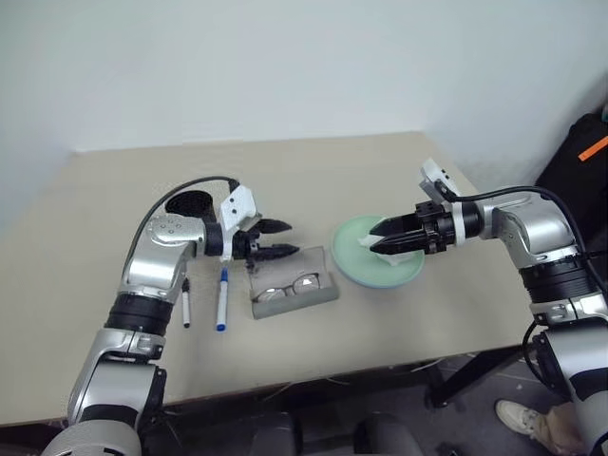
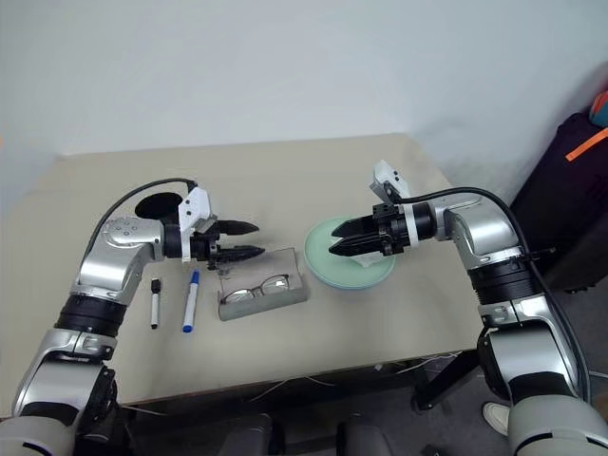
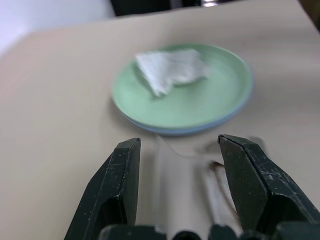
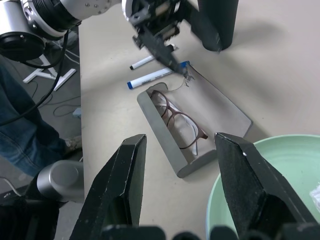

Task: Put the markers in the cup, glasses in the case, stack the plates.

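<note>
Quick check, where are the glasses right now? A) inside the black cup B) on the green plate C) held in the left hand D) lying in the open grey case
D: the glasses lie inside the open grey case on the table, with the left hand open just above the case and holding nothing.

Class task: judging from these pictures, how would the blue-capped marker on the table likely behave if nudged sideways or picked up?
The blue-capped marker has a slim round barrel lying flat on the smooth table, so it would probably roll if nudged. It looks light and stiff, likely easy to lift, though it might slip.
</note>
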{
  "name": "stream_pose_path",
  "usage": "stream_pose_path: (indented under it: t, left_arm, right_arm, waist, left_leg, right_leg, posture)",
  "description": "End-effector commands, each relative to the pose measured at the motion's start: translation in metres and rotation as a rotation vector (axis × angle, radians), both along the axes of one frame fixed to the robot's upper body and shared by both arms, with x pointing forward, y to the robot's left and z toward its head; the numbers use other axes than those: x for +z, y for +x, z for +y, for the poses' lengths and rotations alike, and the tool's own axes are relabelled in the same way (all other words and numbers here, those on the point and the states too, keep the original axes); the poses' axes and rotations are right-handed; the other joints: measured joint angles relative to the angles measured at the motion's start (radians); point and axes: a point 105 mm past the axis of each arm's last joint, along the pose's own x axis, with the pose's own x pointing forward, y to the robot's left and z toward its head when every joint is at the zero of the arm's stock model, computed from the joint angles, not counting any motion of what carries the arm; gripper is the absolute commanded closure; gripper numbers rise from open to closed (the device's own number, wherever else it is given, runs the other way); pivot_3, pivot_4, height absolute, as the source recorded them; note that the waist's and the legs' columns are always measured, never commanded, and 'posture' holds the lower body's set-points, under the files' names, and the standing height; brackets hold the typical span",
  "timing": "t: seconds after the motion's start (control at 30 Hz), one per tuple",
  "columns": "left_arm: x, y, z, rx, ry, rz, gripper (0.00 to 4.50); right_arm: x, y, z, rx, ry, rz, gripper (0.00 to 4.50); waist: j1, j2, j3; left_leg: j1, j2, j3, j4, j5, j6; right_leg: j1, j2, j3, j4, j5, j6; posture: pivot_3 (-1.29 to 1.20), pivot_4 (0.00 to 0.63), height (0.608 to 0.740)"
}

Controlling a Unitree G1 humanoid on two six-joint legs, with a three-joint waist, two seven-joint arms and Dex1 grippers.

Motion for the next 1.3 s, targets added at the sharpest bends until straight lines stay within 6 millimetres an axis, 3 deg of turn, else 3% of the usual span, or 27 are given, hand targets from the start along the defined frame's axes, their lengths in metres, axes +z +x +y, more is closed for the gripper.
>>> stream_pose_path:
  t: [0.03, 0.23, 0.4, 0.57, 0.8, 1.0, 1.2, 1.3]
  left_arm:
    - [0.003, 0.019, 0.013, 0.121, 0.022, -0.068, 2.46]
    - [-0.027, 0.037, 0.029, 0.289, 0.149, -0.103, 4.48]
    - [-0.039, 0.039, 0.029, 0.300, 0.182, -0.096, 4.48]
    - [-0.045, 0.024, 0.017, 0.184, 0.180, -0.052, 4.48]
    - [-0.052, -0.035, -0.004, -0.134, 0.205, 0.086, 4.48]
    - [-0.055, -0.059, -0.004, -0.197, 0.241, 0.172, 4.48]
    - [-0.061, -0.066, -0.001, -0.176, 0.258, 0.196, 4.48]
    - [-0.054, -0.064, -0.002, -0.148, 0.231, 0.170, 4.48]
  right_arm:
    - [0.015, 0.001, 0.003, 0.015, 0.019, -0.056, 2.16]
    - [0.015, 0.001, 0.004, 0.019, 0.020, -0.056, 2.16]
    - [0.016, 0.001, 0.004, 0.021, 0.021, -0.056, 2.16]
    - [0.015, 0.000, 0.004, 0.021, 0.019, -0.055, 2.16]
    - [0.014, -0.001, 0.005, 0.021, 0.017, -0.058, 2.16]
    - [0.014, 0.000, 0.007, 0.022, 0.019, -0.061, 2.16]
    - [0.015, 0.000, 0.009, 0.026, 0.021, -0.065, 2.16]
    - [0.016, 0.000, 0.009, 0.026, 0.022, -0.067, 2.16]
  waist:
    - [0.000, 0.000, 0.000]
    - [0.001, 0.000, 0.000]
    - [0.002, -0.001, 0.000]
    - [0.001, -0.001, 0.000]
    - [0.000, 0.000, 0.000]
    - [0.000, 0.000, 0.000]
    - [0.000, 0.000, 0.000]
    - [0.000, 0.000, 0.000]
  left_leg:
    - [0.000, 0.000, 0.000, 0.000, 0.000, 0.000]
    - [0.000, 0.000, 0.000, 0.000, 0.002, 0.003]
    - [-0.001, 0.000, 0.000, 0.000, 0.000, 0.000]
    - [-0.001, 0.000, 0.000, 0.000, 0.000, 0.000]
    - [0.000, 0.000, 0.001, -0.001, 0.000, 0.000]
    - [0.000, 0.000, 0.000, 0.000, 0.000, 0.000]
    - [0.000, 0.000, 0.000, 0.000, 0.000, 0.000]
    - [0.000, 0.000, 0.000, 0.000, 0.000, 0.000]
  right_leg:
    - [0.000, 0.000, 0.000, 0.000, 0.000, 0.000]
    - [0.000, 0.000, 0.000, 0.000, 0.000, 0.000]
    - [0.000, 0.000, 0.000, 0.000, 0.000, 0.000]
    - [-0.001, 0.000, 0.000, 0.000, 0.000, 0.000]
    - [-0.001, 0.000, 0.000, 0.000, 0.000, 0.000]
    - [-0.001, -0.001, 0.000, 0.000, -0.001, -0.002]
    - [-0.001, -0.001, 0.000, 0.000, -0.001, -0.002]
    - [-0.001, -0.001, 0.000, 0.000, -0.001, -0.002]
  posture:
    - [0.00, 0.000, 0.740]
    - [0.00, 0.000, 0.740]
    - [0.00, 0.000, 0.740]
    - [0.00, 0.000, 0.740]
    - [0.00, 0.000, 0.740]
    - [0.00, 0.000, 0.740]
    - [0.00, 0.000, 0.740]
    - [0.00, 0.000, 0.740]
